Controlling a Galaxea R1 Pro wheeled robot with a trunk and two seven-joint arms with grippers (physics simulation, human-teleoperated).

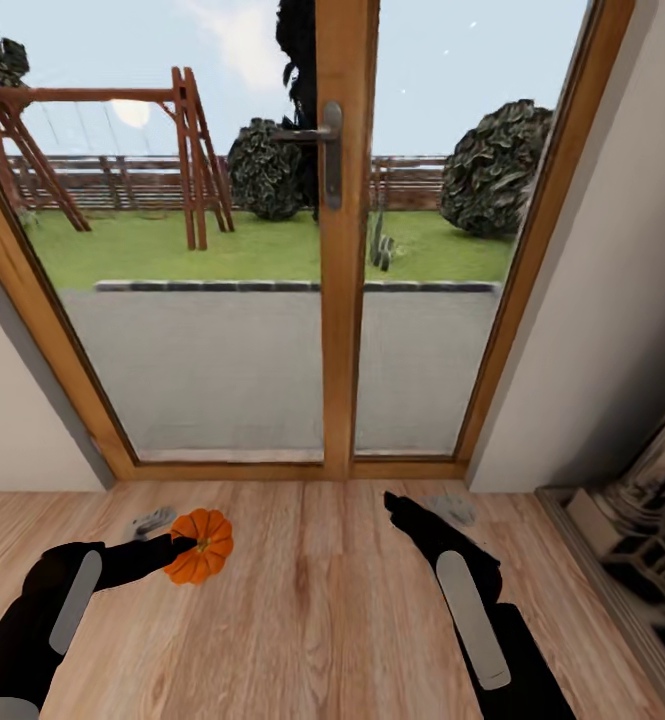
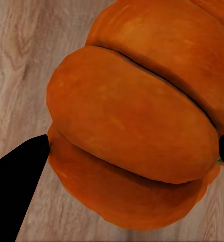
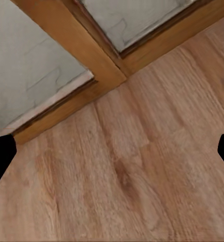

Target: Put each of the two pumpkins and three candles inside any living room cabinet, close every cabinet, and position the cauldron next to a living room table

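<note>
My left gripper [image 1: 185, 545] is shut on a bright-orange ribbed pumpkin [image 1: 204, 548], holding it a little above the wooden floor near the glass doors. In the left wrist view the pumpkin [image 2: 137, 126] sits close up between the two black fingers [image 2: 18, 181]. On the other side, my right gripper [image 1: 397, 503] hangs open over bare floor, and its fingertips [image 3: 0, 156] stand wide apart with nothing between them. The candles, the cabinet, the cauldron and the table are out of view.
Straight ahead stand wood-framed glass double doors [image 1: 344, 300] with a metal handle [image 1: 330, 150], and a garden beyond. White walls flank them. A dark framed object [image 1: 637, 520] leans at the right wall. Wooden floor [image 1: 312, 600] lies between my arms.
</note>
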